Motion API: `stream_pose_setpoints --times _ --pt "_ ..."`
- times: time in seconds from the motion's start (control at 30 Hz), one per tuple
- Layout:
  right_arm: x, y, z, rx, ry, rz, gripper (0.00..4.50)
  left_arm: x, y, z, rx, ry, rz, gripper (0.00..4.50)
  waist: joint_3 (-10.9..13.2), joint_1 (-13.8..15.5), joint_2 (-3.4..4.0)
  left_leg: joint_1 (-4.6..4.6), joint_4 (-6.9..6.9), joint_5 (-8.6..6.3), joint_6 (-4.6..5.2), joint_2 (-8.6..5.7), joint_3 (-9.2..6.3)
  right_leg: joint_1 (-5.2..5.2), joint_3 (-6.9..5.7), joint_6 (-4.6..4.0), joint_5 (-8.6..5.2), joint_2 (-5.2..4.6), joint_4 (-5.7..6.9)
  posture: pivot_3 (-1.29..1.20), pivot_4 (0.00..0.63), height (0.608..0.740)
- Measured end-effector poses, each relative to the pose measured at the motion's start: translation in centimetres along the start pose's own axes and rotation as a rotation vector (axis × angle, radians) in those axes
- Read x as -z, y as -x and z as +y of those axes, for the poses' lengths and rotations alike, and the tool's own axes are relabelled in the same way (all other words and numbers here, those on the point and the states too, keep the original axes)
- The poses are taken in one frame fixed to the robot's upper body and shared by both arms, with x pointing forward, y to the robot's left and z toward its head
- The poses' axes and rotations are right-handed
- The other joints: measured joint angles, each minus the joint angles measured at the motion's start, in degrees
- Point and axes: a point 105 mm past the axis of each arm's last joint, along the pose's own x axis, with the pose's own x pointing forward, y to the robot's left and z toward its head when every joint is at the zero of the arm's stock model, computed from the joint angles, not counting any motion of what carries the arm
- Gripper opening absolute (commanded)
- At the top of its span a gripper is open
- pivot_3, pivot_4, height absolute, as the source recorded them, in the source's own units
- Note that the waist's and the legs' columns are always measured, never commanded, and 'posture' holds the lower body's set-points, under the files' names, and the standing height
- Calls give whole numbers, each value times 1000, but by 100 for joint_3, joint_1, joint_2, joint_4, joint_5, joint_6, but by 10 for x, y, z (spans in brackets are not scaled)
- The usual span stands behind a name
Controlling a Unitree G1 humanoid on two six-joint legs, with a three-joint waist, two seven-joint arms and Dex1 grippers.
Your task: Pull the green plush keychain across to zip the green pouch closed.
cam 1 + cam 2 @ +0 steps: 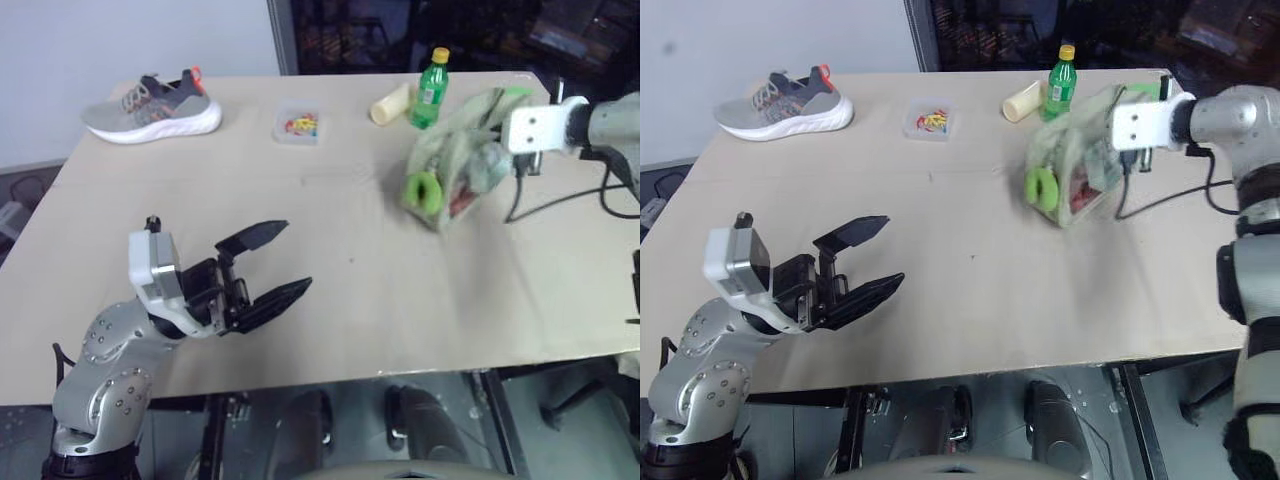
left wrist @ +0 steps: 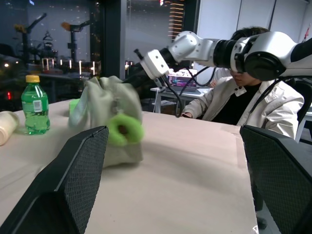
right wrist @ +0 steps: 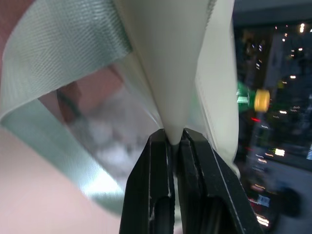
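The green pouch (image 1: pixel 455 165) sits on the far right part of the wooden table (image 1: pixel 300 270), just in front of the green bottle (image 1: pixel 428 90); it is soft, slumping fabric with clear side panels, so it will likely fold and slide unless anchored. The right gripper (image 3: pixel 174 139) is pinched together on a fold of its pale fabric at the far end, a sensible anchor. The left gripper (image 1: pixel 270 265) hangs well apart from it near the table's front edge, fingers spread wide. The green plush keychain (image 1: pixel 424 190) dangles at the pouch's near end: light, squashy, easy to pinch, probably best gripped close to its cord.
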Motion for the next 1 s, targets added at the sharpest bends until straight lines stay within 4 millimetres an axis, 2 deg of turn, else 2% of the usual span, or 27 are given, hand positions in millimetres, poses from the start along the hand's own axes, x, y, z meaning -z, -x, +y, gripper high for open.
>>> stream_pose_setpoints --times 0.13,0.3,0.4,0.47,0.53,0.6,0.63,0.67,0.7,0.73,0.8,0.83,0.87,0.9,1.0 --pt "-31 -6 -11 -1 -165 -85 42 3 1 4 -29 -10 8 4500 0 4 3 -1 0 -3 5 4 -4 -2 -4 0 0 -2 1 0 150 740" --pt "-76 -23 -7 10 -425 -142 42 6 3 10 -67 -10 12 4500 0 2 3 -6 0 -5 6 6 -6 -9 -8 0 0 -3 7 0 150 740" --pt "-113 -33 -2 26 -537 -193 42 7 6 13 -90 -22 23 4500 0 -3 4 -10 0 -5 6 4 -6 -13 -9 -1 0 -3 8 0 150 740" --pt "-133 -35 -3 53 -550 -215 42 7 9 16 -107 -32 29 4500 0 2 4 -13 0 -5 6 3 -6 -14 -10 -1 0 -3 7 0 150 740" --pt "-165 -40 -2 94 -565 -254 42 6 15 18 -141 -43 37 4500 0 0 4 -13 -1 -6 5 4 -6 -15 -11 -1 -1 -5 6 0 150 740" --pt "-198 -53 11 91 -572 -302 42 7 21 19 -168 -42 47 4500 -4 -34 0 -10 -3 -6 4 4 -5 -15 -11 -1 -1 -4 6 0 150 740" --pt "-205 -57 16 78 -571 -311 42 7 22 19 -172 -41 49 4500 -5 -37 -1 -10 -2 -6 4 3 -5 -15 -13 -1 -1 -3 6 0 150 740" --pt "-222 -68 34 35 -545 -327 42 8 24 18 -176 -41 51 4500 -5 -36 -1 -11 -2 -6 3 4 -3 -14 -15 -1 -1 -4 7 0 150 740" --pt "-230 -75 47 1 -514 -335 42 8 24 18 -178 -43 52 4500 -5 -12 -1 -16 -2 -6 3 3 -2 -11 -25 -2 -1 -8 6 0 150 740" --pt "-234 -79 56 -20 -491 -340 42 9 25 18 -181 -42 54 4500 -5 15 -3 -18 1 -6 3 1 -1 -9 -33 -2 -2 -17 6 0 150 740" --pt "-231 -87 66 -33 -467 -341 1362 10 27 18 -193 -43 65 4500 -7 118 -7 -21 8 -18 -17 -7 -2 -3 -39 15 -11 -30 2 0 150 740" --pt "-230 -87 67 -32 -464 -341 1468 10 27 18 -193 -43 65 4500 -8 121 -7 -21 8 -19 -17 -8 -3 -2 -39 15 -11 -30 2 0 150 740" --pt "-228 -86 66 -26 -446 -347 1983 10 28 18 -198 -46 65 4500 -9 127 -10 -18 11 -20 -18 -9 -5 -2 -41 16 -12 -31 2 0 150 740" --pt "-226 -85 65 -23 -432 -351 2285 11 29 17 -201 -45 67 4500 -10 123 -12 -17 11 -20 -19 -8 -6 -1 -40 17 -13 -31 2 0 150 740" --pt "-220 -76 61 -36 -412 -403 2285 14 32 12 -203 -25 78 4500 -10 104 -11 -17 8 -19 -17 -3 -19 -1 -40 17 -13 -24 3 0 150 740"
